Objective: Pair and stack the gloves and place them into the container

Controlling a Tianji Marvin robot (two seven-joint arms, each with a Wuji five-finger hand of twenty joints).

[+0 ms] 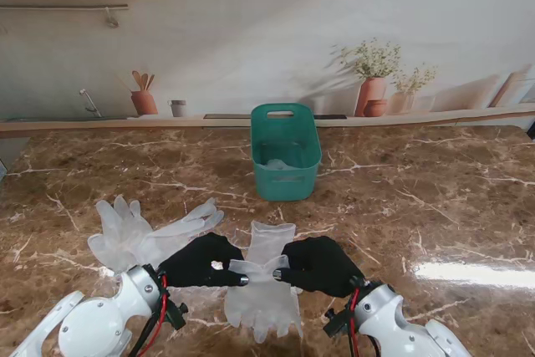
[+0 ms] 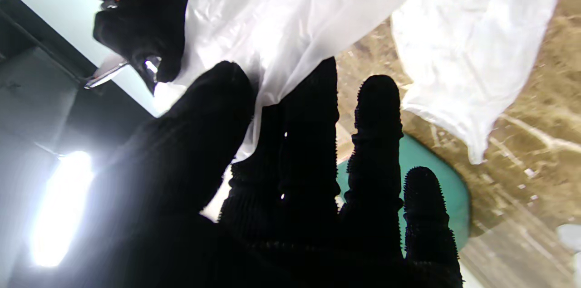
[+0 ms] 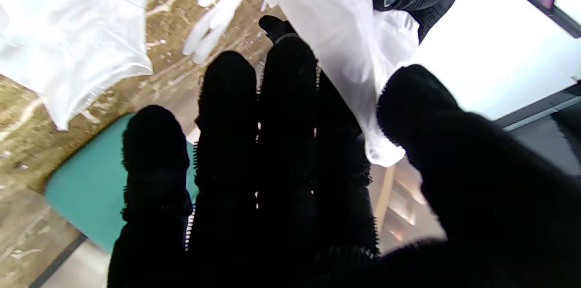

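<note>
Here, on the brown marbled stone surface (image 1: pixel 435 198), the far left holds a loose heap of thin translucent white plastic gloves (image 1: pixel 142 232), their fingers splayed toward the right and far side, lying flat and apart from both hands. Just right of that heap and nearer to me is the black-gloved left hand (image 1: pixel 203 260), rising from its white arm (image 1: pixel 100 319). It pinches the left edge of a single translucent white plastic glove (image 1: pixel 265 277); in the left wrist view the thumb (image 2: pixel 213 111) presses the film against the fingers (image 2: pixel 313 111), so this hand is clamped on the glove.

That glove sits in the middle, between the two hands, its cuff pointing away from me toward the container and its fingers hanging nearer to me. It looks lifted and stretched at the middle; whether its lower part touches the surface I cannot tell.

Farther from me, straight beyond the glove, stands the teal rectangular plastic container (image 1: pixel 285 150) with a handle slot in its far wall, and something pale and filmy lies in its bottom.

To the right, the black-gloved right hand (image 1: pixel 318 264) grips the glove's right edge. The right wrist view shows its thumb (image 3: pixel 413 106) closed against the fingers (image 3: pixel 290 97) with the film between them.
</note>
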